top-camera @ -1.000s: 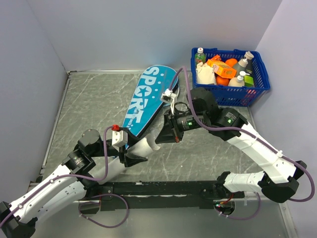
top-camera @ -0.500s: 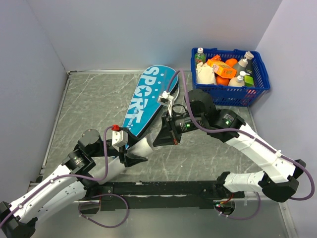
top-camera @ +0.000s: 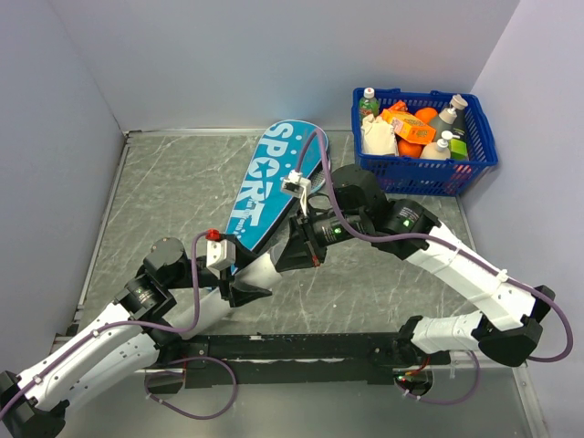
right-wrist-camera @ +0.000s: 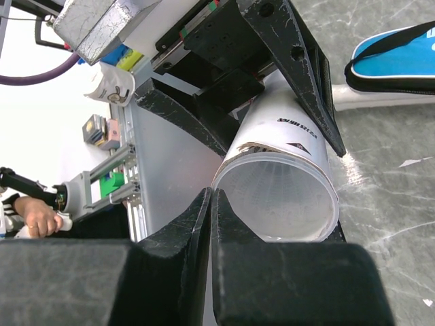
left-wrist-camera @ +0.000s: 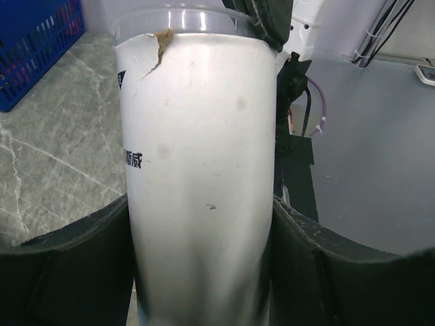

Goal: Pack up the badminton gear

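Two arms meet at lower centre of the top view; left gripper [left-wrist-camera: 204, 234] is clamped round the white tube [left-wrist-camera: 197, 136], jaws spread to the tube's width, open mouth angled toward the other arm; right gripper [right-wrist-camera: 211, 204] has its jaws pressed fully together, nothing visible between them, tips just beside the tube's rim; blue SPORT bag [top-camera: 274, 182] lies flat just above in frame; the step looks like tube handling ahead of stowing; next move needs the right jaws parted before any grip, then a clear path to the bag; whether the bag is open cannot be told.
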`<state>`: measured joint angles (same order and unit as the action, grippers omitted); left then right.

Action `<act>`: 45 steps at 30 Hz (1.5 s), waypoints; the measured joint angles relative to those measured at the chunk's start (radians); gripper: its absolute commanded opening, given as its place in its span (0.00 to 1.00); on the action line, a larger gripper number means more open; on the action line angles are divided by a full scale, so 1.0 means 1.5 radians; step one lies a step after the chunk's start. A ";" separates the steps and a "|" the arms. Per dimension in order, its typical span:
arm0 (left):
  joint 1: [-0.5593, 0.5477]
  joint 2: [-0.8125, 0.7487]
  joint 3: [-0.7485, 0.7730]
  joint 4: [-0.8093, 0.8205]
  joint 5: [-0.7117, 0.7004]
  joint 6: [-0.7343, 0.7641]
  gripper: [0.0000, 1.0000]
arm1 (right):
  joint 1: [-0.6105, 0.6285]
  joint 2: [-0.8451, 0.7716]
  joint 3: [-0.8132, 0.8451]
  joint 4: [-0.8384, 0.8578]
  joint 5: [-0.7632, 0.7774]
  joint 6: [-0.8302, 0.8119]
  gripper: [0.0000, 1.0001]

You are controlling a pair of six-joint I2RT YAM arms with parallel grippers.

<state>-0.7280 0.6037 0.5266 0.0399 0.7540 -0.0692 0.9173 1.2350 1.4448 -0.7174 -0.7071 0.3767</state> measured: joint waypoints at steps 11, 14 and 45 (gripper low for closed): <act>0.000 0.000 0.000 -0.005 0.000 0.003 0.01 | 0.004 0.004 -0.008 0.007 -0.008 0.002 0.37; 0.000 0.000 0.000 -0.006 0.000 0.003 0.01 | 0.005 0.004 -0.009 0.016 -0.014 0.006 0.44; 0.005 -0.034 -0.011 -0.018 -0.026 0.008 0.01 | -0.054 -0.080 -0.215 0.300 0.025 0.140 0.52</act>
<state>-0.7204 0.5533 0.5106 0.0132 0.7151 -0.0566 0.8364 1.1149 1.1221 -0.2680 -0.6693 0.5865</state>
